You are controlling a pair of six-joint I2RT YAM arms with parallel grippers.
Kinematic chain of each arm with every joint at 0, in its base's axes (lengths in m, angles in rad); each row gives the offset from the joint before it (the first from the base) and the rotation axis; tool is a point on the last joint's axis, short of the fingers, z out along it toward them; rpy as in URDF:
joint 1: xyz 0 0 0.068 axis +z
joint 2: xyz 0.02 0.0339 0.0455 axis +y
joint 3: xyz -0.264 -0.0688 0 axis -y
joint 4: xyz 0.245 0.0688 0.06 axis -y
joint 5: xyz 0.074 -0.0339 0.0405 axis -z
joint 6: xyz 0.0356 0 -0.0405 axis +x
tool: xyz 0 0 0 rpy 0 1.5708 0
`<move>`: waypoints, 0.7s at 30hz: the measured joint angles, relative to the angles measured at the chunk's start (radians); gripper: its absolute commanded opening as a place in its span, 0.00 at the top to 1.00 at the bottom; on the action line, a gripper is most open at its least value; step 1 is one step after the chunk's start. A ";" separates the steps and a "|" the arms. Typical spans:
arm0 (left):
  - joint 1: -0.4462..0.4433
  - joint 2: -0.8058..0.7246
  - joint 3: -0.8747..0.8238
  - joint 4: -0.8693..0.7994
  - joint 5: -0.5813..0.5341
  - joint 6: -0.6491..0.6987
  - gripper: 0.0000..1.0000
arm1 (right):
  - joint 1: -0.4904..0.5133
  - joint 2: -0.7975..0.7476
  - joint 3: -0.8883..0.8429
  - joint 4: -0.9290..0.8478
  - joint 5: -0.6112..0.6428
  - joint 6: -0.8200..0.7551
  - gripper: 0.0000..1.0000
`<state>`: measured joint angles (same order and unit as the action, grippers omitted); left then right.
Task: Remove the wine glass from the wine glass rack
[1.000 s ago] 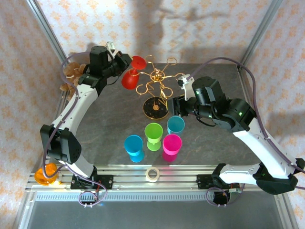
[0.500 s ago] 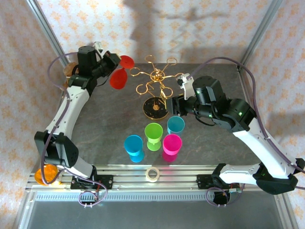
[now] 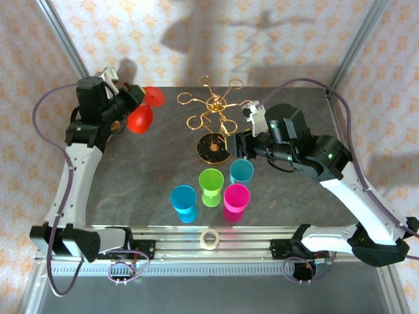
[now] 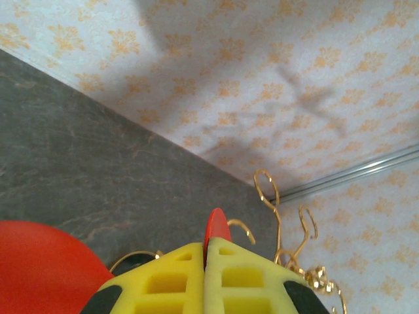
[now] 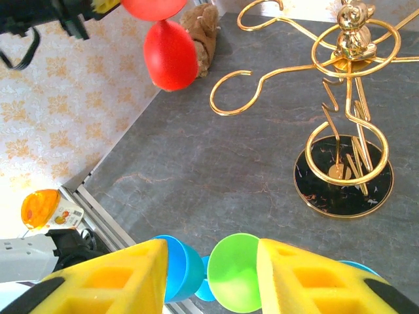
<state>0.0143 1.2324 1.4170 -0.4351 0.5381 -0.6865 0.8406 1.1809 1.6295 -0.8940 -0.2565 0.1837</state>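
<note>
In the left wrist view the wine glass [image 4: 39,261] runs off the bottom edge, its stem hidden between the left fingers [image 4: 163,281]; in the right wrist view the wine glass rack [image 5: 353,39] is clipped at the top edge.

A green goblet [image 3: 211,185] is set upright on the dark grey tabletop [image 3: 144,176]. A blue goblet [image 3: 184,201] is placed just to its left and slightly nearer the front. A pink cup [image 3: 236,199] is stood just to its right, and a teal cup [image 3: 241,171] is set right of the green goblet, behind the pink one. A roll of tape [image 3: 209,239] is laid on the front rail, nearer than the green goblet. A brown plush toy [image 5: 204,23] is seen far beyond it at the table's edge, and an orange object [image 5: 40,208] off the table, well apart from it.
</note>
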 measured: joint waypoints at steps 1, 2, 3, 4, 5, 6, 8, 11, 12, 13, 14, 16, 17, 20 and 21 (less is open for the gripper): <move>0.000 -0.019 0.000 -0.022 0.000 0.013 1.00 | 0.000 0.000 -0.006 0.004 0.000 0.000 0.60; 0.000 -0.035 -0.001 -0.040 0.000 0.027 1.00 | 0.000 0.000 -0.012 0.006 -0.001 0.000 0.60; 0.000 -0.056 -0.001 -0.061 0.001 0.045 1.00 | 0.000 0.000 -0.021 0.008 -0.003 0.000 0.60; 0.000 -0.074 -0.001 -0.082 0.001 0.062 1.00 | 0.000 0.000 -0.029 0.010 -0.003 0.000 0.60; 0.000 -0.088 -0.001 -0.100 0.000 0.077 1.00 | 0.000 0.000 -0.035 0.012 -0.005 0.000 0.60; 0.000 -0.104 -0.002 -0.121 0.000 0.097 1.00 | 0.000 0.000 -0.042 0.012 -0.006 0.000 0.60; 0.000 -0.127 -0.004 -0.159 0.000 0.132 1.00 | 0.000 -0.002 -0.051 0.013 -0.007 0.003 0.60; 0.000 -0.153 -0.006 -0.222 -0.001 0.196 1.00 | 0.000 -0.010 -0.057 0.013 -0.006 0.004 0.60; 0.000 -0.159 -0.006 -0.246 -0.004 0.224 1.00 | 0.000 -0.015 -0.060 0.015 -0.006 0.005 0.60; 0.000 -0.164 -0.006 -0.265 -0.007 0.246 1.00 | 0.000 -0.020 -0.064 0.018 -0.006 0.007 0.60; 0.000 -0.168 -0.006 -0.291 -0.016 0.274 1.00 | 0.000 -0.027 -0.069 0.021 -0.006 0.007 0.60; 0.000 -0.175 -0.006 -0.343 -0.028 0.331 1.00 | 0.000 -0.037 -0.078 0.021 -0.006 0.007 0.60; 0.000 -0.178 -0.006 -0.367 -0.037 0.358 1.00 | 0.000 -0.041 -0.083 0.022 -0.006 0.007 0.60; 0.000 -0.196 -0.006 -0.436 -0.075 0.443 1.00 | 0.000 -0.044 -0.095 0.025 -0.006 0.007 0.60; -0.001 -0.208 -0.006 -0.456 -0.092 0.473 1.00 | 0.000 -0.044 -0.100 0.027 -0.006 0.007 0.60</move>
<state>0.0132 1.0245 1.4105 -0.8913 0.4458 -0.2138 0.8406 1.1366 1.5291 -0.8665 -0.2630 0.1909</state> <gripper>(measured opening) 0.047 0.401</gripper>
